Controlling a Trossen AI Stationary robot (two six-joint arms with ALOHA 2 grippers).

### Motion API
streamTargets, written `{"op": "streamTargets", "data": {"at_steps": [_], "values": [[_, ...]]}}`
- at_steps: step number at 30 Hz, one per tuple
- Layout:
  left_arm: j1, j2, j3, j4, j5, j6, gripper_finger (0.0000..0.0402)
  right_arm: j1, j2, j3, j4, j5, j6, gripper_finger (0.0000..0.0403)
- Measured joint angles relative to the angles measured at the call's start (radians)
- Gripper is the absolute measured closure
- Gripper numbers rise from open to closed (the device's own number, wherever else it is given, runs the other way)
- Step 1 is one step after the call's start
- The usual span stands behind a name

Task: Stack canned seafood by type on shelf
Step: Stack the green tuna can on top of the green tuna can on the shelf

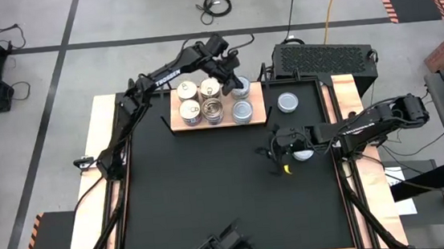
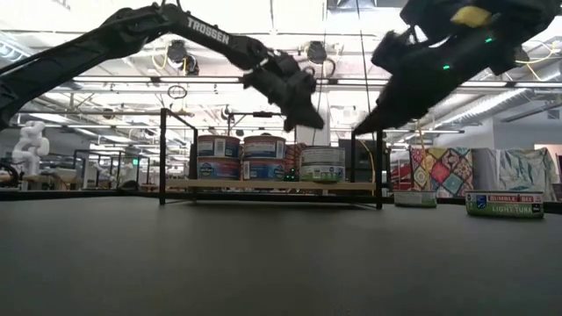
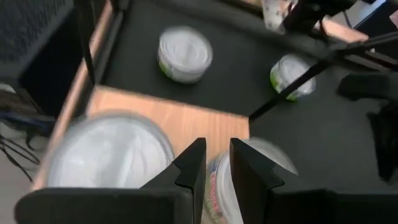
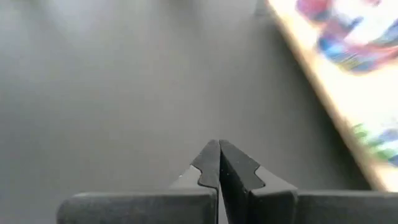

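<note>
The shelf (image 1: 260, 115) stands at the table's far middle, with several tins of canned seafood (image 1: 214, 109) on its board. In the low view they stand in stacks (image 2: 263, 158). My left gripper (image 1: 230, 69) hovers open over the shelf's far right tin (image 3: 261, 155), its fingers (image 3: 194, 163) above the tin's top and clear of it. Two loose tins rest on the black table: one (image 1: 288, 102) right of the shelf, one (image 1: 303, 154) beside my right gripper (image 1: 278, 160). My right gripper (image 4: 219, 149) is shut, held above the table, with nothing in it.
Thin black rods (image 2: 163, 158) rise at the shelf's ends. A black vented box (image 1: 321, 55) sits beyond the table's far right edge. Wooden strips (image 1: 100, 159) line the table's sides. The black tabletop (image 1: 212, 190) stretches from the shelf to the near edge.
</note>
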Motion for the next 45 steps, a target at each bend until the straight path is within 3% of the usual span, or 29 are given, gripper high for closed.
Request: {"op": "streamTargets", "data": {"at_steps": [2,5,10,19,23,27,31,34,38,45], "values": [[0.000,0.000,0.058,-0.036,-0.003,-0.001,0.0328,-0.025,0.026,0.001,0.075,0.051,-0.012,0.0403],[-0.006,-0.014,0.128,-0.090,-0.007,-0.002,0.0329,-0.086,0.071,0.004,0.139,0.045,-0.057,0.0403],[-0.023,-0.139,0.103,-0.171,-0.068,0.035,0.0329,-0.176,0.131,0.064,0.056,0.051,-0.081,0.0403],[-0.063,-0.323,0.096,-0.302,-0.159,0.128,0.0329,-0.210,0.265,0.151,0.044,0.052,-0.139,0.0403],[-0.064,-0.391,0.029,-0.368,-0.193,0.135,0.0330,-0.227,0.335,0.198,0.078,0.097,-0.156,0.0403],[-0.066,-0.489,-0.111,-0.359,-0.217,0.130,0.0330,-0.223,0.393,0.239,0.056,0.113,-0.169,0.0403],[-0.068,-0.621,-0.331,-0.276,-0.222,0.101,0.0330,-0.230,0.416,0.257,0.056,0.143,-0.172,0.0403],[-0.074,-0.730,-0.534,-0.128,-0.226,0.065,0.0330,-0.230,0.417,0.261,0.056,0.139,-0.169,0.0403],[-0.091,-0.862,-0.767,0.085,-0.234,0.024,0.0330,-0.231,0.412,0.261,0.058,0.219,-0.170,0.0403],[-0.170,-1.007,-1.029,0.362,-0.285,-0.013,0.0330,-0.232,0.412,0.261,0.087,0.236,-0.179,0.0403]]}}
